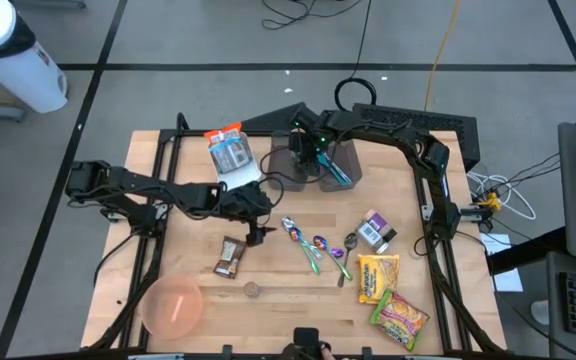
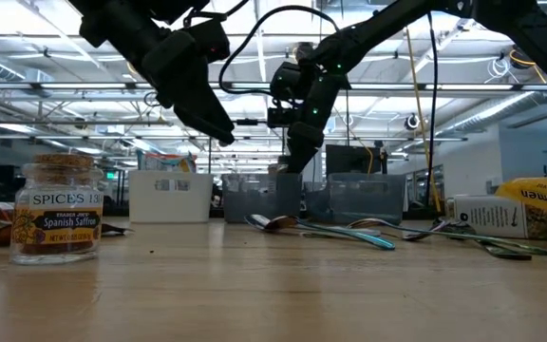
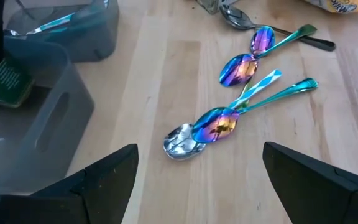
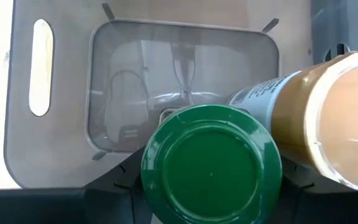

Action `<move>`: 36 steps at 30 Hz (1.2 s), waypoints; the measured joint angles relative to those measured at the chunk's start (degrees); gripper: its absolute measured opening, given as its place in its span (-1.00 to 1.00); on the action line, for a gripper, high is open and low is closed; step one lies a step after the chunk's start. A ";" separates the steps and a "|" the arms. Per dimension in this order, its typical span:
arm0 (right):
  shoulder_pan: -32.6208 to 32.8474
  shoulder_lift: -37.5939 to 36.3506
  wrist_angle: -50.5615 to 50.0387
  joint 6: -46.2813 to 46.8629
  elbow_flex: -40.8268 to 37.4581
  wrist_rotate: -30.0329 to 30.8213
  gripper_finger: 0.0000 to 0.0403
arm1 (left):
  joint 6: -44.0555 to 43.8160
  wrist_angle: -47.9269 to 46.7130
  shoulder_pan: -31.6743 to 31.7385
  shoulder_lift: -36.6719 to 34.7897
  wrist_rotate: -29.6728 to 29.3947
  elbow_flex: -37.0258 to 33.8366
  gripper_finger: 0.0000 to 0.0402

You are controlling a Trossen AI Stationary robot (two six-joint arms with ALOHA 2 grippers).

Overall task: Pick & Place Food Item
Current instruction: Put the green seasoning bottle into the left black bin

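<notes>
Right tool (image 1: 313, 150) grips a green-lidded jar (image 4: 211, 165) between its fingers, hanging directly above the open grey bin (image 4: 61, 149) at the far side of the bench (image 1: 288, 310); jar sits in the tool, lid facing the wrist camera, bin floor below it. A second container with a tan top (image 4: 328, 118) lies touching the jar's side, partly over the bin rim. A second grey bin (image 1: 343, 165) sits just beside the right tool. Left tool (image 1: 258, 232) is spread wide, nothing between its fingers (image 3: 104, 180), raised off the bench; iridescent spoons (image 3: 229, 118) lie just ahead of it. Brown snack packet (image 1: 230, 257) lies just beside the left tool, spice jar (image 2: 57, 211) a little farther, pink bowl (image 1: 173, 305) well apart
</notes>
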 joint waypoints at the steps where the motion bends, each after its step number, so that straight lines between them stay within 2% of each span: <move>1: 0.00 0.00 0.03 0.00 0.00 -0.02 -0.06 | -0.03 0.01 -0.04 0.00 0.00 0.00 0.74; 10: 0.00 0.00 -0.01 0.00 0.00 0.06 0.02 | -0.20 -0.13 -0.04 0.00 0.00 0.00 0.74; 16: 0.02 0.00 0.21 0.01 0.00 2.76 0.11 | -0.44 -0.37 -0.07 0.00 0.02 0.00 0.74; 36: 0.15 -2.05 -0.22 0.90 0.04 2.53 0.16 | -0.50 -0.35 -1.07 -0.02 0.01 0.00 0.74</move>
